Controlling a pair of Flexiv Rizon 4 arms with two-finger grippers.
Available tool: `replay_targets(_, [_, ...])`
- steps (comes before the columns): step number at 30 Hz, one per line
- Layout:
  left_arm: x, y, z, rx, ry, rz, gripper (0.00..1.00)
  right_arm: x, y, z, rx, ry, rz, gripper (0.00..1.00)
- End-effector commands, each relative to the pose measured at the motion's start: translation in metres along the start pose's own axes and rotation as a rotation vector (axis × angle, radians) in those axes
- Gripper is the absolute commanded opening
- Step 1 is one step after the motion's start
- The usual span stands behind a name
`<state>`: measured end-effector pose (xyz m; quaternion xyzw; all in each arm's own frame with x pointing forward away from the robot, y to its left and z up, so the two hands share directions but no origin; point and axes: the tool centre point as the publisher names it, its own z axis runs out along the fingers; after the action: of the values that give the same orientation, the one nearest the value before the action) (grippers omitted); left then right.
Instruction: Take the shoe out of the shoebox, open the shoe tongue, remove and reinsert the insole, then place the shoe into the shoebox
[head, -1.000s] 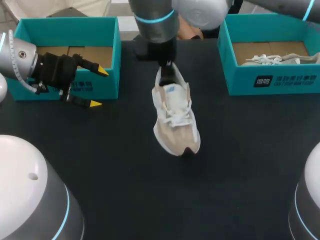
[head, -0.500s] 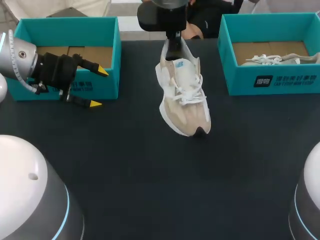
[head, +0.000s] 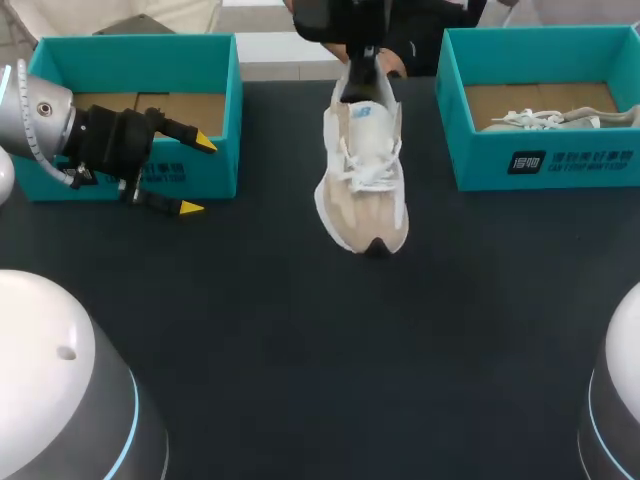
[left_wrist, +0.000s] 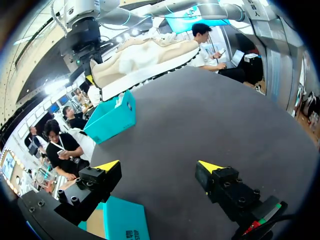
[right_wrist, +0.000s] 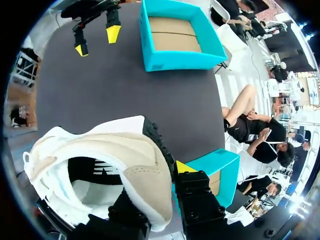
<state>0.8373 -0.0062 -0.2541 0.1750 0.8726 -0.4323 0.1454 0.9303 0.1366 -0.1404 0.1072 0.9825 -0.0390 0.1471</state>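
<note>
A beige and white shoe hangs above the middle back of the table, toe toward the front. My right gripper is shut on its heel. In the right wrist view one yellow-tipped finger is outside the heel of the shoe and the other is inside. The left wrist view shows the shoe's ridged sole clear of the table. My left gripper stands open and empty beside the left teal shoebox; its tips are wide apart.
The right teal shoebox at the back right holds a second shoe. The left shoebox shows only a cardboard floor. Dark tabletop stretches between the boxes to the front.
My right arm has carried the shoe toward the back and a little to the right, lifting it. The left arm has not moved.
</note>
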Motion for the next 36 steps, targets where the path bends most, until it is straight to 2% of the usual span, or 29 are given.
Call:
replay_targets(1, [0.000,-0.001,0.000,-0.004,0.001,0.000,1.00,-0.037,-0.028,0.003,-0.041,0.021,-0.024,0.00])
replay_targets(8, [0.000,-0.001,0.000,-0.004,0.001,0.000,1.00,-0.097,-0.080,0.017,-0.037,-0.017,-0.049,0.00])
replay_targets(13, [0.000,-0.001,0.000,-0.004,0.001,0.000,1.00,-0.133,-0.116,0.027,-0.088,-0.076,-0.028,0.00])
replay_targets(15, [0.000,-0.001,0.000,-0.004,0.001,0.000,1.00,-0.142,-0.126,0.030,-0.077,-0.086,-0.034,0.00])
replay_targets(17, [0.000,-0.001,0.000,-0.004,0.001,0.000,1.00,-0.151,-0.137,0.034,-0.026,-0.093,-0.011,0.00])
replay_targets(18, [0.000,-0.001,0.000,-0.004,0.001,0.000,1.00,-0.153,-0.141,0.035,0.003,-0.107,0.018,0.00])
replay_targets(33, [0.000,-0.001,0.000,-0.004,0.001,0.000,1.00,-0.153,-0.141,0.035,0.003,-0.107,0.018,0.00])
replay_targets(36, [0.000,-0.001,0.000,-0.004,0.001,0.000,1.00,-0.157,-0.158,0.053,0.032,-0.078,0.068,0.00])
